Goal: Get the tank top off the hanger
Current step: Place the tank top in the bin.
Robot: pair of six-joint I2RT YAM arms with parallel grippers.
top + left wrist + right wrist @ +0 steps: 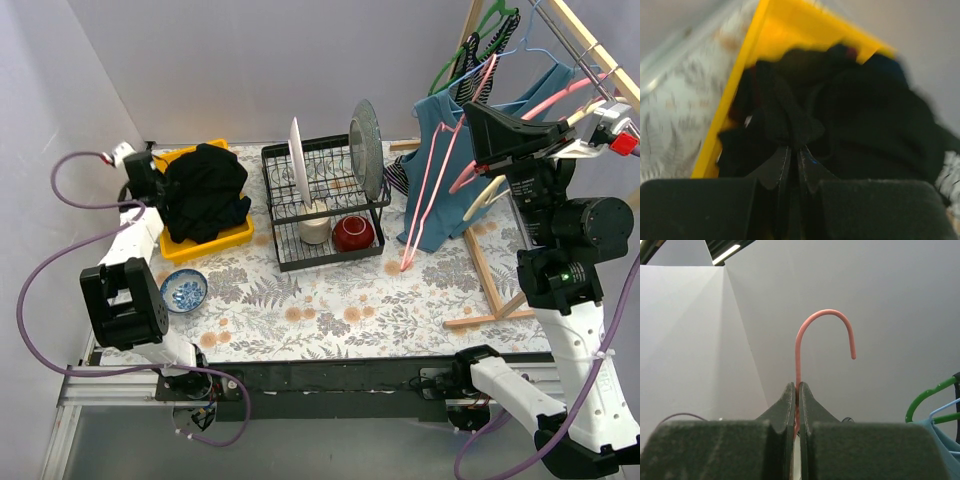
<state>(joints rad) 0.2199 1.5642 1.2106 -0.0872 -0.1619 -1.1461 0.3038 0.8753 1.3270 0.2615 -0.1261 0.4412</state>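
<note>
The pink hanger [797,347] was clamped by the shut right jaws over the table's right edge, its soft, light tank top [445,225] judged best pinched at a strap, and the left jaws were closed on the black tank top, at the far-left corner.

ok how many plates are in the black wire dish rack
2: a white plate on edge at the left of the black wire dish rack, and a grey round plate upright at its right end. None looks hidden.

Robot lab staged as a home, bare white walls [250,60], floral table [330,310], dish rack [325,200]
</note>
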